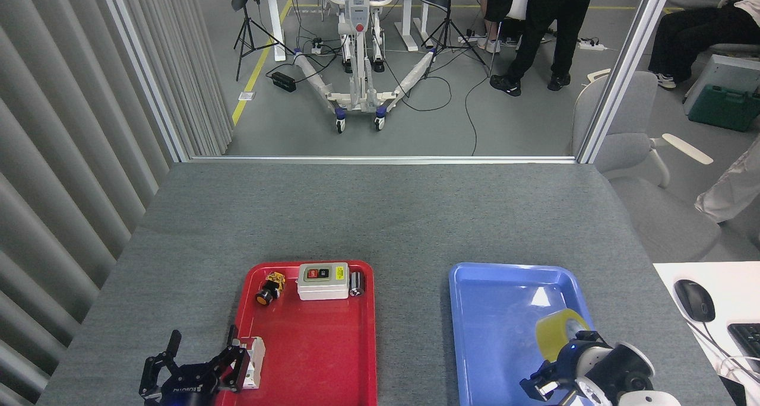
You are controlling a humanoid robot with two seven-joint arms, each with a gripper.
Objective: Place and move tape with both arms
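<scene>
The tape (557, 330) is a yellow roll held on edge over the near right part of the blue tray (499, 311), its hollow core turned up and to the right. My right gripper (567, 348) comes in from the bottom right, and its black fingers (586, 337) are shut on the roll's near side. My left gripper (203, 348) is at the bottom left, at the red tray's (320, 346) near left edge. It is open with nothing between its fingers.
The red tray holds a grey switch box (322, 281), a yellow-black push button (270, 287), a small metal cylinder (356, 283) and a white block (256, 358) beside my left gripper. A white desk with a mouse (694, 299) adjoins on the right. People stand beyond the table.
</scene>
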